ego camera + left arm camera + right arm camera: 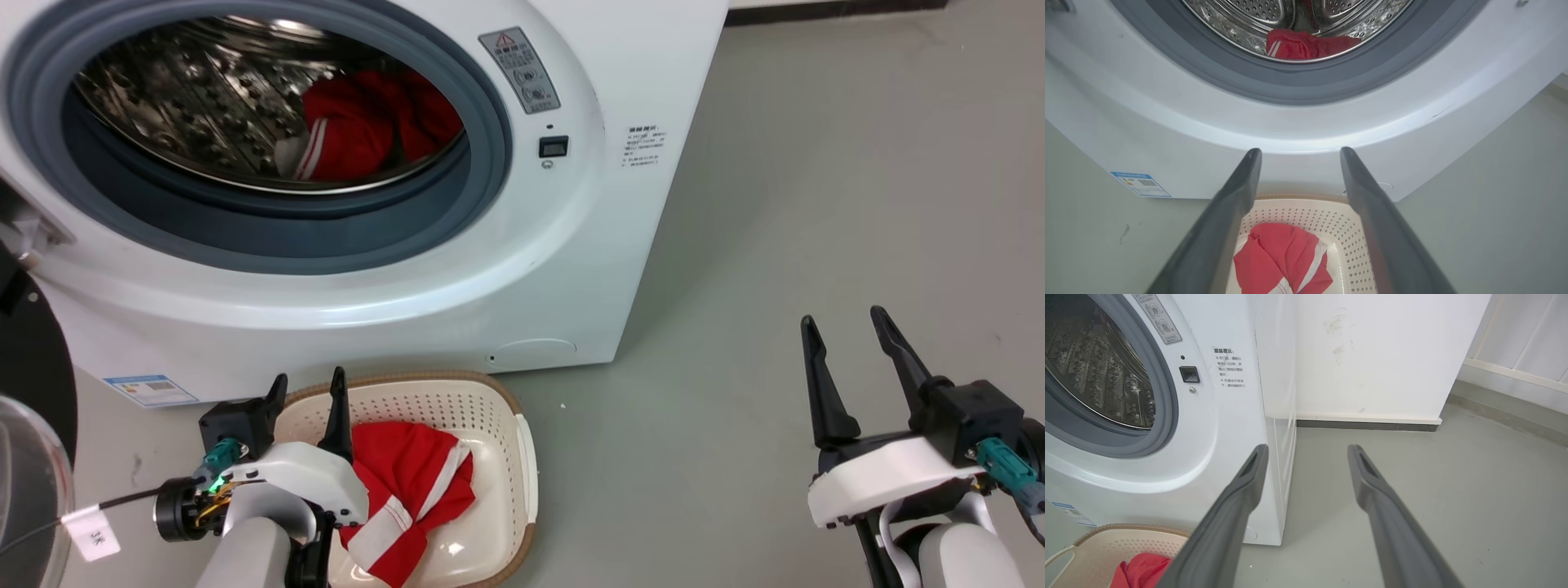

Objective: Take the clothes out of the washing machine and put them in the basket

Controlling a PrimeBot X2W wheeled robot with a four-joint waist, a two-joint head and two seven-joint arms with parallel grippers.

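From the head, count two clothes: one red striped garment (355, 135) bunched low in the drum (188, 106) of the washing machine (571, 245), another red garment (408, 482) lying in the single basket (498, 400) just before it, with left gripper (309, 376) and right gripper (842, 317) spread, empty. Along the left wrist, parted above the basket. Along the right wrist, parted over bare floor (1453, 477); expect light, limp cloth, best pinched at a raised fold.

The washing machine (506, 269) has a glossy shell and a shiny perforated steel drum (188, 98); the basket (490, 416) is matt plastic; the clothes (408, 482) are soft cloth.
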